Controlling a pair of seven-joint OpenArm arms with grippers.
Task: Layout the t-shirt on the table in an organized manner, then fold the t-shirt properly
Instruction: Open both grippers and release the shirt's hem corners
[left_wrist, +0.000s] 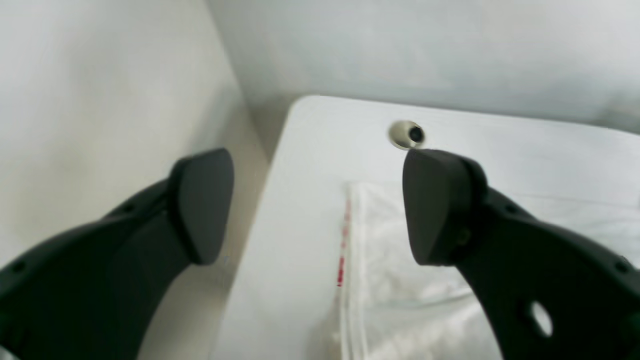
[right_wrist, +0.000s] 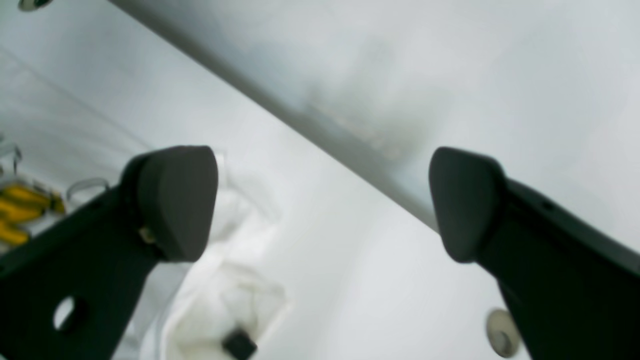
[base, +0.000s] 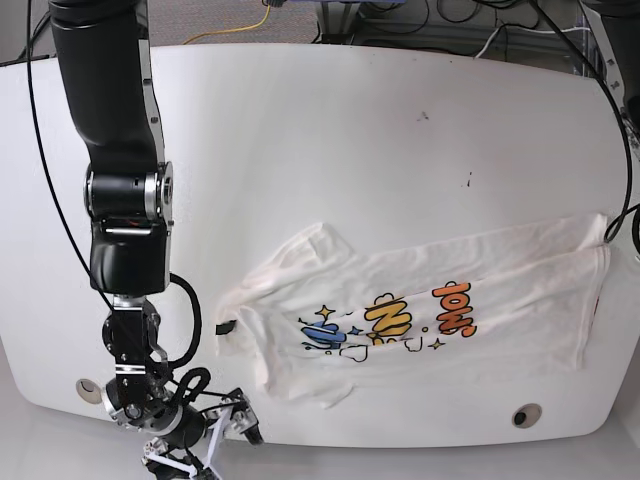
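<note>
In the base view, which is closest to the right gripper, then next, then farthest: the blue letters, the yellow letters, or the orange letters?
From the right gripper, at the table's near edge:
1. Blue letters, at the print's left end.
2. Yellow letters, in the middle.
3. Orange letters, at the right end.

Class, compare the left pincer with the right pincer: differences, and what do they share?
The left pincer hangs over the t-shirt's flat hem beside red tape; the right pincer over its bunched end. The base view shows the right pincer, not the left pincer. Both stand open and empty.
</note>
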